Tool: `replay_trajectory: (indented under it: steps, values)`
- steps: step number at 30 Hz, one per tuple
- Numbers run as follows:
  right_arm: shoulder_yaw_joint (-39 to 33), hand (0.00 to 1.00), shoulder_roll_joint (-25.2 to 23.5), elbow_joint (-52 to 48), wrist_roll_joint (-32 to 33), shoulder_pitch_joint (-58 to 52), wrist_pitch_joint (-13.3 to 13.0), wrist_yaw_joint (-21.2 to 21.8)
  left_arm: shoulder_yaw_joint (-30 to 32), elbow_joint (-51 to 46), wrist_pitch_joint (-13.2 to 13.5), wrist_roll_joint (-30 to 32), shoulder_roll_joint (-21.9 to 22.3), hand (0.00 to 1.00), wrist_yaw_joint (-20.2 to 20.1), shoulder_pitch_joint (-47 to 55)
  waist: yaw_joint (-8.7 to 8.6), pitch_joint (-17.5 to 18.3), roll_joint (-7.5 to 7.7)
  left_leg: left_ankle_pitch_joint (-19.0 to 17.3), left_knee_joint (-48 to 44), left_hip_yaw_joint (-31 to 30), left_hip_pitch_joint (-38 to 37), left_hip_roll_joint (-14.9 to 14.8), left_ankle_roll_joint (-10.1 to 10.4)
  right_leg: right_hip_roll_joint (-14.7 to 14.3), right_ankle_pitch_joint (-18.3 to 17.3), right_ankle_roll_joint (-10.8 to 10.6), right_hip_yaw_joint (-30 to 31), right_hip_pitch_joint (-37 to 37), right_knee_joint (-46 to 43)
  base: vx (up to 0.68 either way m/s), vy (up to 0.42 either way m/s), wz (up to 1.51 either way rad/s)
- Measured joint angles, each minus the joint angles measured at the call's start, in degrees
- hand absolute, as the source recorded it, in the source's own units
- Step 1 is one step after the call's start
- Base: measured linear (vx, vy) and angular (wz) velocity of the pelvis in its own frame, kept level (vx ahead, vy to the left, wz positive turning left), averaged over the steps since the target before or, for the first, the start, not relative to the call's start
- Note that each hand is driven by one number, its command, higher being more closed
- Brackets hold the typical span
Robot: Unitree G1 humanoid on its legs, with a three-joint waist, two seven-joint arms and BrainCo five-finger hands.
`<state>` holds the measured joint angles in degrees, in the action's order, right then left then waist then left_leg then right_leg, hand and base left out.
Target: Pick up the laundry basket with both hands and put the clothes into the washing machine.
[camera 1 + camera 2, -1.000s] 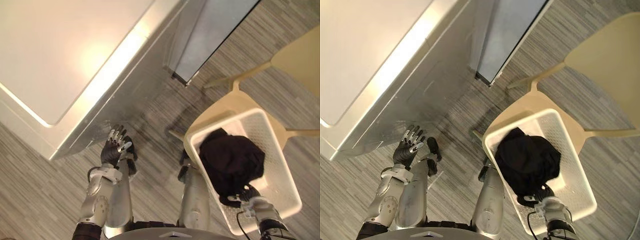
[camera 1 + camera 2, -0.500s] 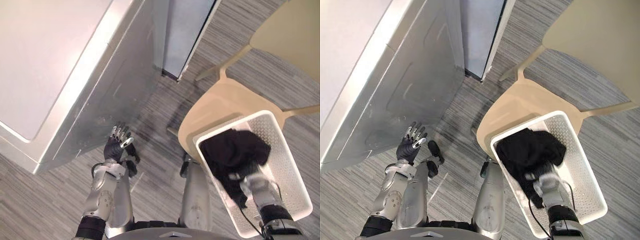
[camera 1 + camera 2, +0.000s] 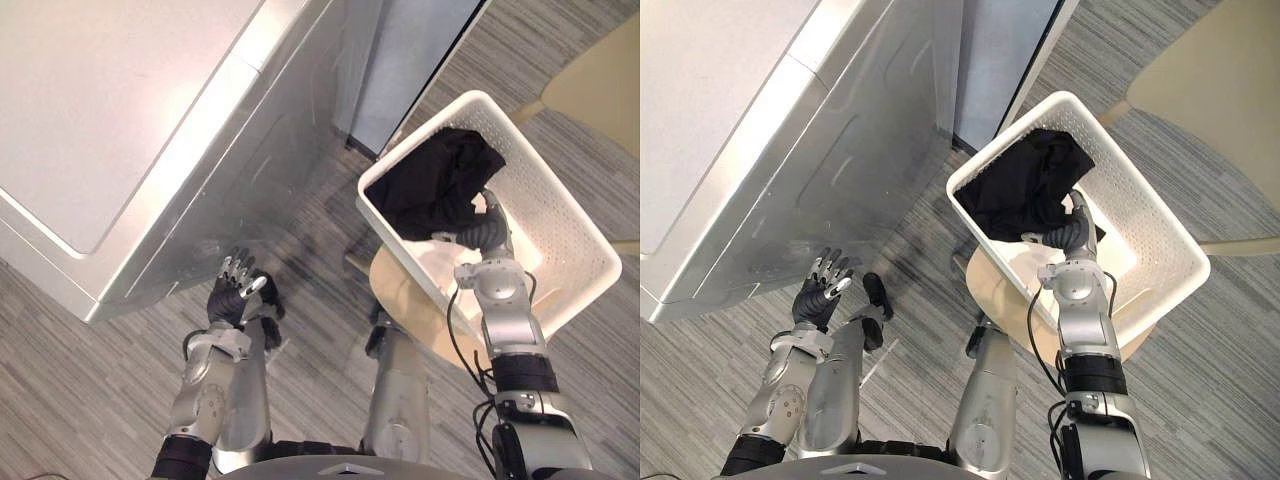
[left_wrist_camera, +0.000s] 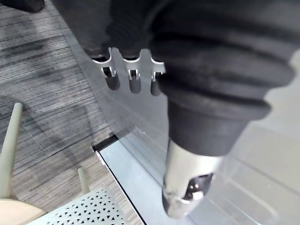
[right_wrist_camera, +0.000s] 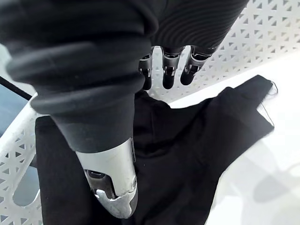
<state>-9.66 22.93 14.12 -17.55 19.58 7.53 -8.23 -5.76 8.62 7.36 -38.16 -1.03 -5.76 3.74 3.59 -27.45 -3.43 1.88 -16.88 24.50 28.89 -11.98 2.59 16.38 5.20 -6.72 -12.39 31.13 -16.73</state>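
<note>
Beside the silver washing machine [image 3: 150, 120], the left hand [image 3: 232, 297] stays low, fingers spread and empty. The white perforated plastic laundry basket [image 3: 560, 230], with black clothes [image 3: 435, 180] inside, has shifted forward on the cream chair [image 3: 405, 290] toward the machine, so loading seems near. The right hand [image 3: 485, 228] reaches inside the basket, but its fingers are open.

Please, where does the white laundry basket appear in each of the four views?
Left eye view: laundry basket, upper right, over the beige chair.
Right eye view: upper middle, right of centre.
Left wrist view: a perforated corner beside a chair leg.
Right wrist view: lattice walls around the black clothes.
Shared landmark: those clothes inside it.
</note>
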Motion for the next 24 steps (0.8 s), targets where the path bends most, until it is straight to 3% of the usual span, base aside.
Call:
replay_trajectory:
  steps: [6, 12, 15, 18, 24]
  values:
    - [0.0, 0.00, -0.3, 5.0, 1.5, 0.6, 0.0, 0.1, -1.1, -0.1, 0.0, 0.0, 0.0, 0.00, 0.1, 0.2, -0.06, 0.0, 0.00, -0.1, 0.3, -0.5, 0.3, 0.2, 0.1, 0.1, 0.0, 0.0, -0.8, -0.4, 0.5, 0.04, -0.005, 0.05]
    - [0.3, 0.00, -0.4, 17.3, 2.6, 5.1, -0.3, 0.4, -1.0, -0.2, 0.0, -0.4, 0.0, 0.00, 0.3, 0.4, -0.13, 0.0, -0.01, 0.4, 1.7, -0.6, 0.4, 0.5, 0.4, 0.0, 0.0, -0.1, -1.0, -0.3, 1.4, 0.04, -0.011, 0.02]
    - [1.7, 0.00, 0.1, 23.2, 4.8, 9.2, -2.7, -0.7, -1.0, -0.3, 0.0, -0.6, 0.0, 0.00, 0.3, 0.4, -0.34, 0.0, -0.04, 0.9, 2.1, -0.6, 0.6, 0.5, 0.0, 0.0, 0.0, 0.0, -1.0, 0.1, 1.4, 0.05, -0.024, 0.00]
    - [5.4, 0.00, 2.9, 31.2, 9.8, 16.1, -4.7, -1.1, -1.1, -0.3, 0.1, -1.2, 0.0, 0.00, 0.3, 0.5, -0.41, 0.1, -0.13, 1.3, 2.5, -0.5, 1.0, 0.7, 0.1, 0.2, 0.0, 0.0, -1.0, 1.0, 1.1, 0.00, 0.000, 0.00]
    - [15.6, 0.00, 9.2, 41.4, 13.2, 25.6, -5.4, -1.1, -1.5, -0.2, 0.1, -1.6, 0.0, 0.00, 0.1, 0.9, 0.29, 0.3, -0.49, 3.9, 6.8, -0.9, 0.9, 2.1, 0.6, 0.6, -0.2, 0.4, -1.2, 2.8, 0.1, -0.02, -0.029, 0.08]
